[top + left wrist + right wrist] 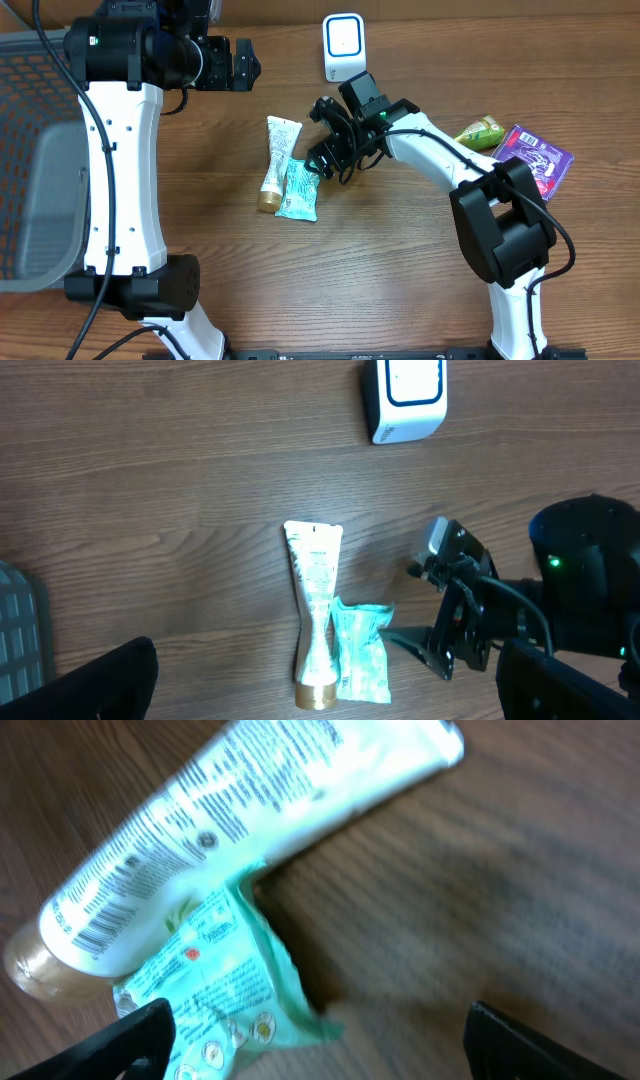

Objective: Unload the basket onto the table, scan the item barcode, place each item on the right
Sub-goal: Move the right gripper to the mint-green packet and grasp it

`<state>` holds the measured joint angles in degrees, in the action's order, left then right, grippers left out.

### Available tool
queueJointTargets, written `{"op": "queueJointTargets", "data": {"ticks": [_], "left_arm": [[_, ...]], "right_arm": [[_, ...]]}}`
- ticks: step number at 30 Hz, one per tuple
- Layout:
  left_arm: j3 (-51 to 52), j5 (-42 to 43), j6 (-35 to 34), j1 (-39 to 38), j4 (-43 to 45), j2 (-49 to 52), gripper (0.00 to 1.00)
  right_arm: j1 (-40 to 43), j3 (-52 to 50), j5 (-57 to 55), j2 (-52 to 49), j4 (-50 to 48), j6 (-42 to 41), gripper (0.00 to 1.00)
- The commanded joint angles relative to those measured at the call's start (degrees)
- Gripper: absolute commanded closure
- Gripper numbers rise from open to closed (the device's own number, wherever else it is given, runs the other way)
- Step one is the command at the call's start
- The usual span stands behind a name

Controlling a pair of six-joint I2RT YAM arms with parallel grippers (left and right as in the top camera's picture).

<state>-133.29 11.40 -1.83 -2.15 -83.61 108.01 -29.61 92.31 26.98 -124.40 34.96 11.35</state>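
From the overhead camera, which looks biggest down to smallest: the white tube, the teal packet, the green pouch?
1. white tube, longest.
2. teal packet, shorter but wider, so close.
3. green pouch, smallest, though the right arm may hide part.

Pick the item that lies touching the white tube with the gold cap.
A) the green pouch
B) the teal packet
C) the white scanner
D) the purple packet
B: the teal packet rests against the lower part of the white tube, close to its gold cap, as the overhead and both wrist views show.
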Motion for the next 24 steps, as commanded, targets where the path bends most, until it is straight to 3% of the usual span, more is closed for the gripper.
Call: {"op": "queueJointTargets", "data": {"ticks": [1,11,15,19,20,22,24], "left_arm": [[-0.9,0.44,-0.98,-0.35,0.0,-0.26,0.0],[-0.9,0.44,-0.98,-0.35,0.0,-0.26,0.0],[-0.9,0.44,-0.98,-0.35,0.0,-0.26,0.0],[-0.9,0.44,-0.98,-0.35,0.0,-0.26,0.0],[-0.9,0.44,-0.98,-0.35,0.0,-0.26,0.0],[-0.9,0.44,-0.98,-0.35,0.0,-0.26,0.0],[-0.9,0.44,-0.98,-0.35,0.0,-0.26,0.0]], "right_arm": [[0.31,1.27,3.39,-1.38,-1.44,3.23,0.11],[0.31,1.27,7.02,-7.26,-6.62,3.21,0.23],[0.31,1.27,7.04,-7.34,-5.31,0.76,0.34],[0.31,1.27,7.26,-7.34,-2.29,-7.65,0.67],[0.39,1.27,7.23,-7.3,-0.2,-8.46,0.8],[0.9,1.31,7.21,-7.28,2.4,-8.5,0.96],[2.05,1.33,7.23,-6.75,4.9,-8.83,0.96]]}}
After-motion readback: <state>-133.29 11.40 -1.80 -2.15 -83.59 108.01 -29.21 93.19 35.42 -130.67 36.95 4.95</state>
